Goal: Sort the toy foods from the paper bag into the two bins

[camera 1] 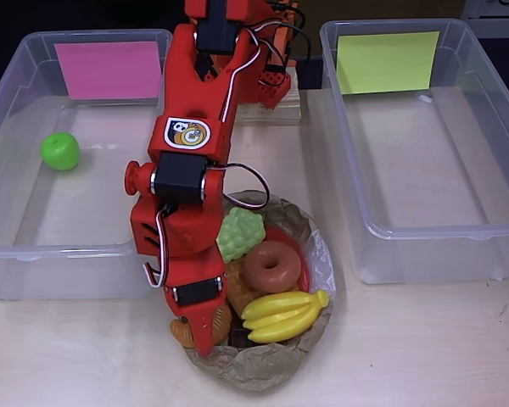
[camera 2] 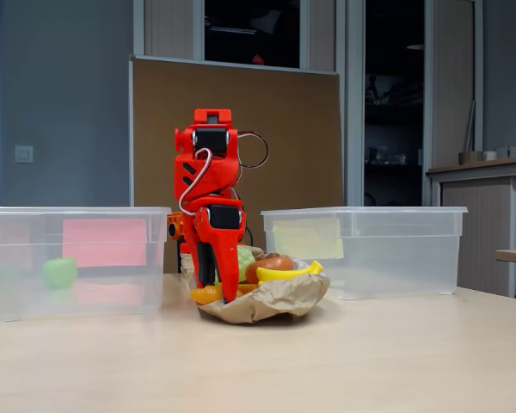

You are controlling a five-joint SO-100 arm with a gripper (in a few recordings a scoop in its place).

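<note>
The red claw [camera 1: 202,332] is down in the near-left part of the paper bag [camera 1: 263,365], its pointed tip low over the orange croissant [camera 1: 187,332] in the overhead view; its fingers are at least partly apart, but whether or not they are clamped on that piece I cannot tell from either picture. The green apple [camera 1: 60,151] already lies in the bin with the pink card [camera 1: 17,102]; the bin with the yellow-green card [camera 1: 492,110] holds no toy that I can see. The rest sit heaped and touching in the bag: grapes [camera 1: 240,234], donut [camera 1: 272,265] and bananas [camera 1: 286,315] (a dark piece shows just under the bananas, too hidden to name). The main risk, as I judge it, is crowding: a glossy croissant pinched at its edge could slip, or the lift could drag the light bag or tip a neighbour onto the table [camera 1: 424,356].
</note>
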